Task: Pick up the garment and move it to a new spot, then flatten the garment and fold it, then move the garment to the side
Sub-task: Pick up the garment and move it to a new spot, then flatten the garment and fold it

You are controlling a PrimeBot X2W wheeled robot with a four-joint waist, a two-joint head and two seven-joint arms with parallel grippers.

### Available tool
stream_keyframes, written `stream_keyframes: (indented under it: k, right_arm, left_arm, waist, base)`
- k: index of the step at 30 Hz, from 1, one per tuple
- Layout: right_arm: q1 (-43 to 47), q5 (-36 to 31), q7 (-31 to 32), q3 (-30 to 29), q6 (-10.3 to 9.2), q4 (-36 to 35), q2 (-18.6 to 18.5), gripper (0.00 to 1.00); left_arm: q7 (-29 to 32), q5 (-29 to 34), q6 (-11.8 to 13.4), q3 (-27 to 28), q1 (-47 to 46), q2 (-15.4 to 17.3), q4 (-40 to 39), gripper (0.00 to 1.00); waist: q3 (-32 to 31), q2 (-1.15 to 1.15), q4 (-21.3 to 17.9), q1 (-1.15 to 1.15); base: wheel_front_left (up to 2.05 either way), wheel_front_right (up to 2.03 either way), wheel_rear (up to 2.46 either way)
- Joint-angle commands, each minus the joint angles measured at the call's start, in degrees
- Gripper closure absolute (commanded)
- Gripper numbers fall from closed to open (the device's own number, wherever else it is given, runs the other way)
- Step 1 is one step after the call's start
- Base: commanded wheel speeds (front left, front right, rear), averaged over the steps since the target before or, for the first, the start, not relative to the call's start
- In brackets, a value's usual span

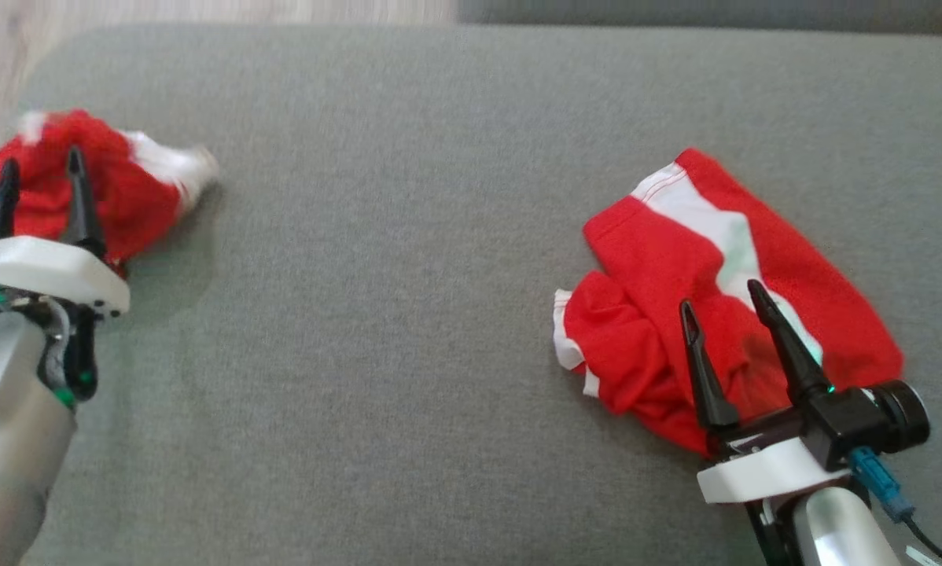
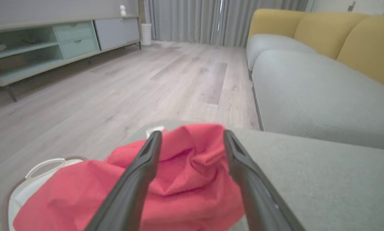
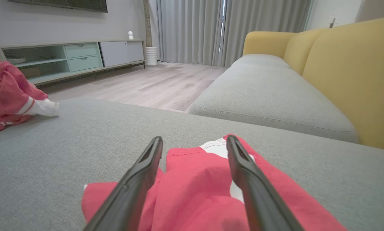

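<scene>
The left gripper [image 1: 42, 159] has its two dark fingers spread wide with nothing pinched between them. A crumpled garment [image 1: 137, 196], red with white trim, lies bunched in a heap under and just ahead of its fingertips, at the edge of the grey cushion [image 1: 408, 259]. Some of the cloth spills out to this gripper's right. I cannot tell whether the fingers touch the fabric. The right gripper [image 1: 719, 295] is well apart from the left one, and its fingers are just as wide with nothing gripped. A second garment [image 1: 660, 259], red with a white stripe, lies flatter on the same cushion. It reaches ahead of this gripper's fingertips and out past both fingers, with its rumpled end nearest the wrist. From the right wrist, the crumpled heap sits far off to the gripper's left. Ahead of both grippers, past the cushion's edge, is a wooden floor [image 2: 115, 89]. A grey sofa [image 3: 269, 96] with a yellow back stands ahead and to the right, a low cabinet [image 3: 83, 54] ahead and to the left, and grey curtains [image 3: 192, 29] hang straight ahead at the far wall.
</scene>
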Motion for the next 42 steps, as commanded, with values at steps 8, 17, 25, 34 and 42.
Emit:
stream_keyframes:
  k: [8,17,25,34,42]
  right_arm:
    - [0.63,2.96,-0.62,0.40,0.43,-1.09,-0.19,0.00]
    - [3.86,6.56,-0.62,-2.68,0.43,0.58,-0.19,0.00]
    - [7.34,8.37,-0.62,-3.42,0.43,0.16,-0.22,0.00]
    - [12.66,6.63,-0.62,-3.72,0.43,-0.80,-0.24,0.00]
    - [14.70,9.47,-0.62,-6.12,0.43,-0.86,-0.21,0.00]
  left_arm:
    - [-0.70,15.53,6.58,16.64,14.82,0.24,-20.09,0.00]
    - [-0.71,33.37,12.33,25.44,37.44,-10.36,-44.29,0.00]
    - [-0.71,43.91,12.13,29.06,49.25,-21.50,-51.66,0.00]
    - [-0.71,53.30,9.84,25.20,55.99,-25.00,-51.35,0.00]
    - [-0.71,54.62,9.62,24.44,56.87,-25.71,-50.70,0.00]
  waist:
    - [-9.67,0.00,-4.91,0.00]
    - [-15.57,0.00,-10.64,0.00]
    - [-16.81,0.00,-11.49,0.00]
    - [-18.74,0.00,-9.52,0.00]
    - [-19.47,0.00,-8.37,0.00]
  base:
    - [0.00,0.00,0.00]
    - [0.00,0.00,0.00]
    - [0.00,0.00,0.00]
    - [0.00,0.00,0.00]
    - [0.00,0.00,0.00]
